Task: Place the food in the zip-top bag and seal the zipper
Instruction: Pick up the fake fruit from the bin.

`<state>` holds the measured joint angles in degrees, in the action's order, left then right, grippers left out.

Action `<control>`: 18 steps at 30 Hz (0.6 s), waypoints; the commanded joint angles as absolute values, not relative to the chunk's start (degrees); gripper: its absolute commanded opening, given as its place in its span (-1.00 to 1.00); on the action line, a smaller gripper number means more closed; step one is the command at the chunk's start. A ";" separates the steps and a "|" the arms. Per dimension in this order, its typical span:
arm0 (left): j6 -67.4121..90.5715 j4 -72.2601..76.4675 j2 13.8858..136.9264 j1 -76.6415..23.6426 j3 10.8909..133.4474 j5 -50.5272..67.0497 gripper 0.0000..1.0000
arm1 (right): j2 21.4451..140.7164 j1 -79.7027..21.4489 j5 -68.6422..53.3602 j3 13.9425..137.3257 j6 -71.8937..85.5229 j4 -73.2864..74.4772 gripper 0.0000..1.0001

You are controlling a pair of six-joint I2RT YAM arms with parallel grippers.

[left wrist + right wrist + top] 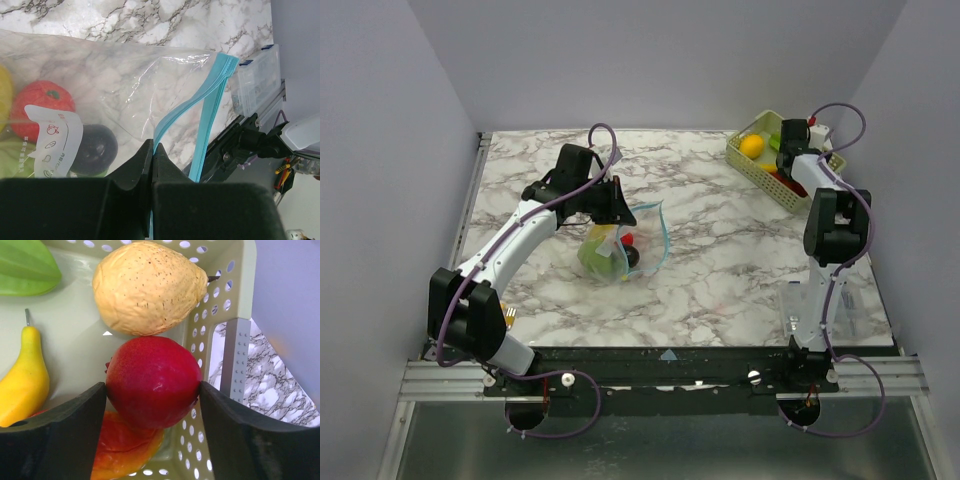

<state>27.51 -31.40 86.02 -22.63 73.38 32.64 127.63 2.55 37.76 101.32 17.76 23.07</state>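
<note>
The clear zip-top bag point(620, 245) lies mid-table with its teal-blue zipper point(210, 95) curled open. Inside it I see a red fruit point(42, 100), a dark ball point(95, 147) and green food point(595, 258). My left gripper point(152, 147) is shut on the bag's teal mouth edge. My right gripper point(152, 390) is down in the pale green basket point(220, 295), both fingers touching a red ball-like fruit point(152, 380). Around it lie a tan-yellow lemon-like fruit point(147, 285), a yellow pear-like piece point(22, 375), a green piece point(27, 267) and an orange-red piece point(125, 445).
The basket point(752, 168) stands at the table's far right corner by the wall. A stiff clear plastic box point(257, 80) sits near the front right edge, beside the right arm's base point(810, 310). The table's metal rail runs along the front.
</note>
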 commanded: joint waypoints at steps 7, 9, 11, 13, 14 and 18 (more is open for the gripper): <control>27.33 -30.97 83.88 -22.83 73.92 33.07 -1.00 | 131.74 2.99 37.53 105.14 17.44 24.68 0.05; 27.33 -30.92 83.93 -22.87 73.92 33.14 -1.00 | 130.42 3.03 36.77 104.83 17.75 24.79 -0.12; 27.41 -30.93 83.86 -22.94 73.83 33.14 -1.00 | 128.60 2.99 35.33 104.36 17.83 24.79 -0.34; 27.50 -30.76 84.01 -23.03 73.74 33.20 -1.00 | 125.96 3.04 34.91 103.30 17.79 24.00 -0.57; 27.51 -30.85 84.17 -23.03 73.81 33.38 -1.00 | 124.76 3.03 34.31 102.67 17.49 23.34 -0.62; 27.60 -30.65 83.97 -23.03 73.74 33.43 -1.00 | 120.21 3.00 31.36 100.63 17.51 22.32 -0.81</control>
<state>27.51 -31.40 85.71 -22.63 73.38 32.64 126.52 2.74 35.35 101.97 17.06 23.18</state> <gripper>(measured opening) 0.009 0.659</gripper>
